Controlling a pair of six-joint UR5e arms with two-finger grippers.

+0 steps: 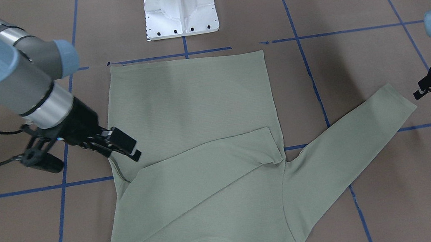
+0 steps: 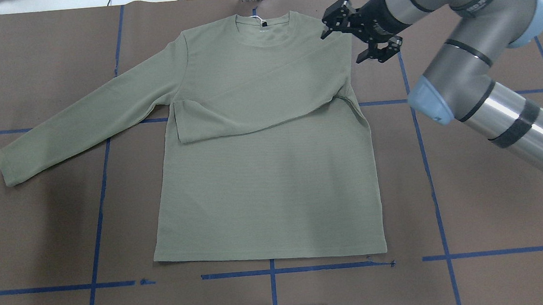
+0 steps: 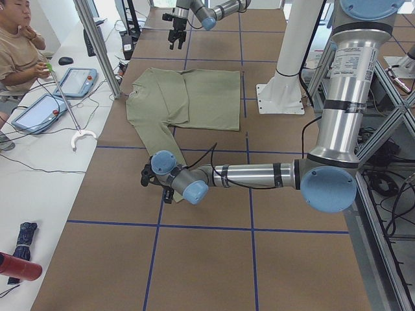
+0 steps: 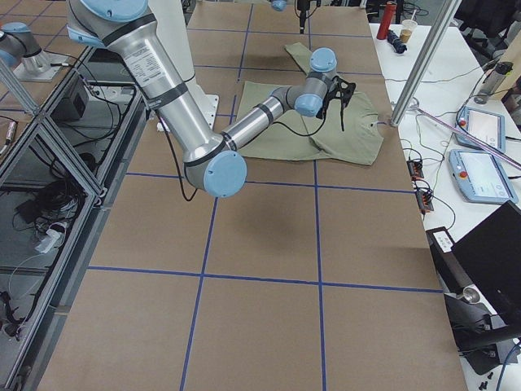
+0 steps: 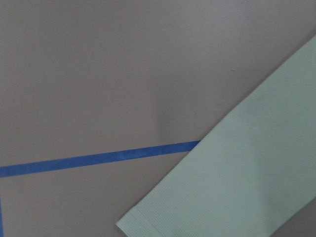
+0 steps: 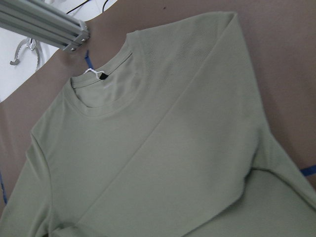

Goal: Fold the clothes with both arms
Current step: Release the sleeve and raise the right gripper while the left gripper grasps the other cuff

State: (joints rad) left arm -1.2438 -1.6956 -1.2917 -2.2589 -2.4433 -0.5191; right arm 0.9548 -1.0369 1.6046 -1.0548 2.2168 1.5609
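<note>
**Two grippers empty, one sleeve folded over shirt**

Sage-green shirt [image 2: 264,182] is lying flat mid-table [image 2: 489,213], with its collar [image 2: 261,25] pointing at the edge farthest from the robot. The hem is stopping just short of the blue tape line [image 2: 309,268] nearest the white pedestal base [image 1: 180,9]. The sleeve on the robot's R side [image 2: 249,110] is lying folded across the chest, its cuff reaching approx. the opposite armpit. The other sleeve [image 2: 80,124] is stretching out diagonally toward the table's L edge, flat on the brown top.

R gripper [image 2: 331,21] is hovering over the shirt's shoulder on the robot's R side, near the far edge. Its fingers are looking parted, w/ nothing in them. L gripper [image 1: 423,89] is hanging just beside the outstretched cuff [image 5: 148,222]. Its fingers are also looking parted, w/ nothing between them. Its wrist cam is showing only cuff, brown top and tape.

In the L-side view a person [image 3: 16,52] is sitting at a white bench beyond the table's far edge.
</note>
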